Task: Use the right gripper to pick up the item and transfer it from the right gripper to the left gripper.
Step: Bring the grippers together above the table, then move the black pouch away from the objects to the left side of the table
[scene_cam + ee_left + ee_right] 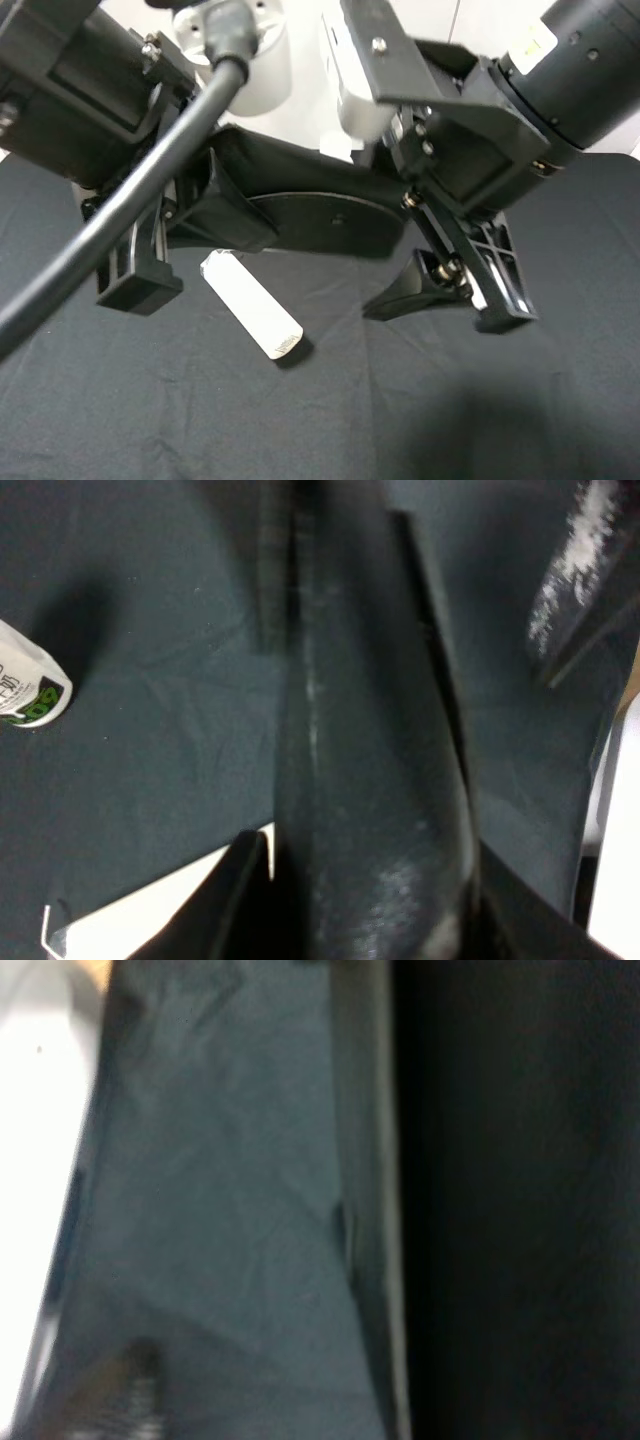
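Black cable [150, 190]: crosses foreground at left | left hand [172, 250]: clamped on one end of glasses case [320, 215] | glasses case: long, flat, black, leather-like, curved flap edge, held clear above desk [420, 410] | right hand [452, 300]: fingers spread apart, just beside opposite end | white tube [252, 318]: lies on desk below glasses case

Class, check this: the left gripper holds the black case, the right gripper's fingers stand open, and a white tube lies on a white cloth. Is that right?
No: the cloth is black, not white, as the exterior high view shows. The left gripper does hold the black case, the right gripper stands open, and the white tube lies there.
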Available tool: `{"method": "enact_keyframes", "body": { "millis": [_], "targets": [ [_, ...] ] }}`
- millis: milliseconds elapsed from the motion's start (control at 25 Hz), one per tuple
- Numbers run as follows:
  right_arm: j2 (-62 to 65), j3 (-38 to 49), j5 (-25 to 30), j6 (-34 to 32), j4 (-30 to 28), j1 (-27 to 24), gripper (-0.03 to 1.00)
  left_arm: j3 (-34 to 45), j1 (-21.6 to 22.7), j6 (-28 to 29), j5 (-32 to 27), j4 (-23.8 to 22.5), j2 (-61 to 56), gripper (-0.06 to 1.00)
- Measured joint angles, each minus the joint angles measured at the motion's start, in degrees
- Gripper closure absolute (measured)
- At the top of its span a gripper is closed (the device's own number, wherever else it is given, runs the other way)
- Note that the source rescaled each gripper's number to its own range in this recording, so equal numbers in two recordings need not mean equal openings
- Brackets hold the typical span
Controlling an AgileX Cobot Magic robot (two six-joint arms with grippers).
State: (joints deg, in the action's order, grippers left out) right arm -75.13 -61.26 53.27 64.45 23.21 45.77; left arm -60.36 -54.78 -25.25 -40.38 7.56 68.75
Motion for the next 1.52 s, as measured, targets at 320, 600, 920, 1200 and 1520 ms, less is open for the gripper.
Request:
{"method": "enact_keyframes", "body": {
  "millis": [320,600,920,1200,1520],
  "targets": [
    [0.00,0.00,-2.37,-5.57,0.83,0.00,-0.03,0.00,0.00,0.00,0.60,-0.38,0.11,0.91],
    [2.23,-0.99,-1.82,-10.69,-4.40,0.00,-0.03,0.00,0.00,0.11,1.31,-0.58,0.18,0.92],
    [5.49,-4.47,3.67,-27.17,-19.03,0.00,-0.03,0.00,0.00,0.25,1.36,-0.89,0.18,0.93],
    [10.07,-4.55,13.46,-42.43,-29.87,0.00,-0.03,0.00,0.00,0.25,1.36,-1.00,0.18,0.93],
    [19.34,-3.13,16.08,-54.80,-30.21,0.00,-0.03,0.00,0.00,0.25,1.36,-1.00,0.18,0.94]
  ]
}}
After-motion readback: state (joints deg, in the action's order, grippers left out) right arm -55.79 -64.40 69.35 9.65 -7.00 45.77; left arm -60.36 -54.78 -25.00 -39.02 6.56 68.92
